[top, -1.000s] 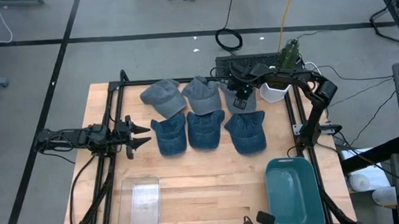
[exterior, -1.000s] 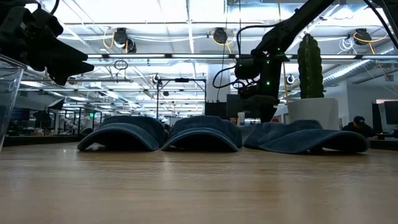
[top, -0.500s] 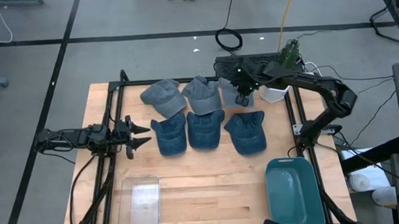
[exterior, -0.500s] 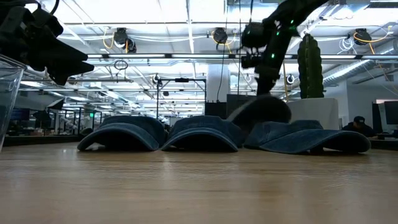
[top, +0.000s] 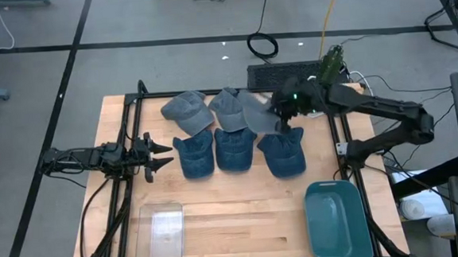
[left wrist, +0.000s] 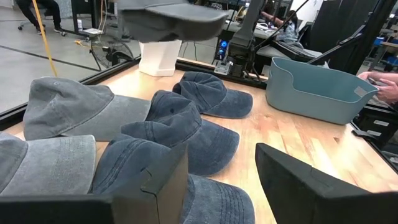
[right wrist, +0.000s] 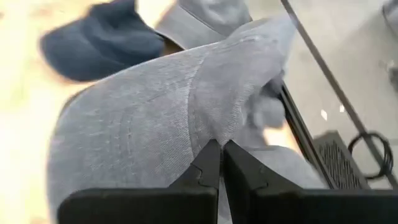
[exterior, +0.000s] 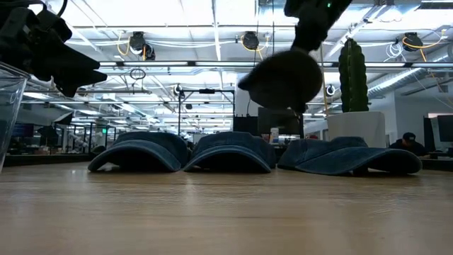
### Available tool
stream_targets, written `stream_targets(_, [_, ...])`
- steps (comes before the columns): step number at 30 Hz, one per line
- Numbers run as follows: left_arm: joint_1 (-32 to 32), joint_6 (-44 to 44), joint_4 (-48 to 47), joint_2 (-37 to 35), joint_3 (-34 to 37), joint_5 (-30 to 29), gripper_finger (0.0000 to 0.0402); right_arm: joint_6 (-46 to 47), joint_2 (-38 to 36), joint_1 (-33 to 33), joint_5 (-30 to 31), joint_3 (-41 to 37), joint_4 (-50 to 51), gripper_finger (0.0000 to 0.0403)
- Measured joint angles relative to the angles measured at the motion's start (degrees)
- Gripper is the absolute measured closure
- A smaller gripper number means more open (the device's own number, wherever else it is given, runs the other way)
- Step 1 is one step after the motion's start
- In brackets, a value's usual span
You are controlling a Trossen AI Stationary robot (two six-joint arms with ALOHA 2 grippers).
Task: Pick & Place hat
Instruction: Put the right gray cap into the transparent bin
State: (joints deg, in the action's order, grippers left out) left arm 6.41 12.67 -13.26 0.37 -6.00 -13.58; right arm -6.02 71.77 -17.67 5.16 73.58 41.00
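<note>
The right end effector (right wrist: 219,163) is clamped tight on a pinch of the grey hat (top: 258,112), holding it in the air above the right part of the hats lying in rows. Pinching the fabric lets the hat hang free. The left end effector (top: 160,155) waits at the table's left edge, fingers apart and empty.

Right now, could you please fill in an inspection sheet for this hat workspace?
Surface: wooden table, bare at its front middle.
Job's things: grey hat lifted off the table; two grey hats and three blue hats lying in rows; teal bin empty.
Clutter: clear container, white pot with cactus.
Grippers: right gripper shut on grey hat; left gripper open, waiting at the table's left edge.
Cables: on the floor beyond the table.
Surroundings: workshop; person's hand in the background.
</note>
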Motion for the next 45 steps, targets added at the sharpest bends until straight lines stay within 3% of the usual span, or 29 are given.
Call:
stream_targets(10, [0.0,0.0,0.0,0.0,0.0,0.0,0.0206,1.9,0.7,19.0,14.3,-0.9,-5.7,0.0403])
stream_targets(20, [0.0,0.0,0.0,0.0,0.0,0.0,0.0206,-0.2,0.7,28.5,14.5,-6.9,-19.9,0.0403])
stream_targets(38, [0.0,0.0,0.5,0.0,0.0,0.0,0.0206,-9.2,0.7,30.9,14.6,-20.6,-49.3,0.0403])
stream_targets(45, [0.0,-0.5,8.3,0.6,0.0,-1.5,0.0206,-9.2,0.7,30.9,14.6,-24.3,-54.0,0.0403])
